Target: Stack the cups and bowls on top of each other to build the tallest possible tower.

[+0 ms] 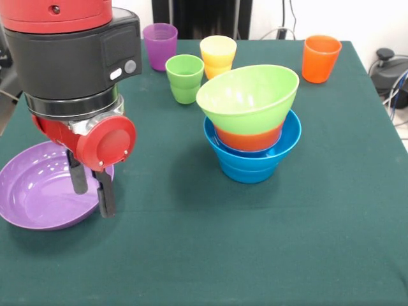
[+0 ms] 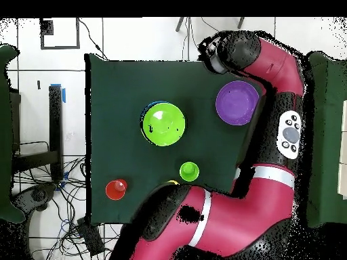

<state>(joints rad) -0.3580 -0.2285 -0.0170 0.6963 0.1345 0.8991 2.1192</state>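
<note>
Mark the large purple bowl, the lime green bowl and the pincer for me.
large purple bowl (image 1: 32, 191), front view, bare inner floor.
lime green bowl (image 1: 248, 95), front view, inside wall; it tops the pile.
pincer (image 1: 92, 197), front view, between the two black fingertips, in front of the purple bowl's rim.

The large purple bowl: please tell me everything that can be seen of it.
The large purple bowl is wide, shallow, round and of glossy plastic, with light glinting inside. It sits upright and empty on the green table, apart from the tower. The gripper hangs high above the table in front of it, with two dark fingers apart, both outside the rim. They do not touch the bowl.
</note>
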